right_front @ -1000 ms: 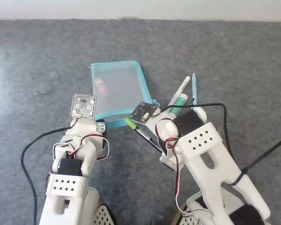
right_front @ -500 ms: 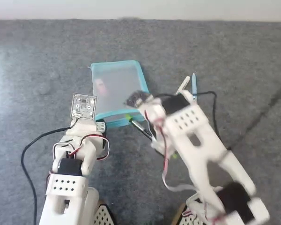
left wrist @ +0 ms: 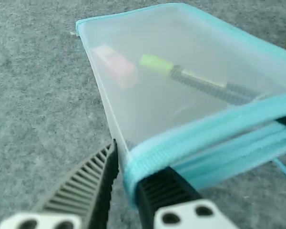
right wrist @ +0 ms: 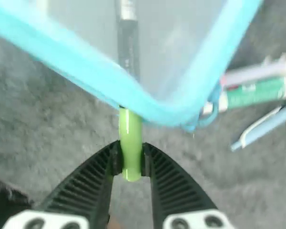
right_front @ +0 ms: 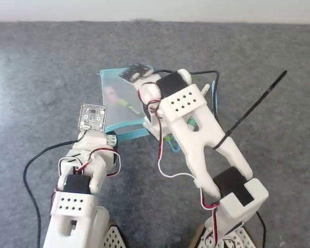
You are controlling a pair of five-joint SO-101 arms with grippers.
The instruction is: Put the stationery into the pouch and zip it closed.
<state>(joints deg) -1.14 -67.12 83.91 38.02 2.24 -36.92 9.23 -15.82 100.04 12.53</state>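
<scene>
The translucent pouch [right_front: 113, 116] with a teal zip edge lies flat on the grey mat. My left gripper [left wrist: 126, 167] is shut on its near corner, seen from above at the left gripper [right_front: 112, 138]. Through the pouch wall [left wrist: 181, 43] show a pink eraser [left wrist: 115, 66] and a green-tipped black pen [left wrist: 205, 86]. My right gripper [right wrist: 130, 164] is shut on that pen's green rear end [right wrist: 130, 138], just outside the pouch's teal rim [right wrist: 86, 76]; the black shaft runs inside. The right arm [right_front: 181, 103] leans over the pouch.
Beside the pouch, on the right arm's side, lie a white pen [right_front: 204, 92], a light blue pen [right_front: 215, 95] and a green marker [right wrist: 257, 90]. Black cables hang off both arms. Open grey mat surrounds the pouch elsewhere.
The right arm swung forward over the pouch, carrying the green-tipped pen from the mat into its mouth. The left arm has kept still on the pouch corner.
</scene>
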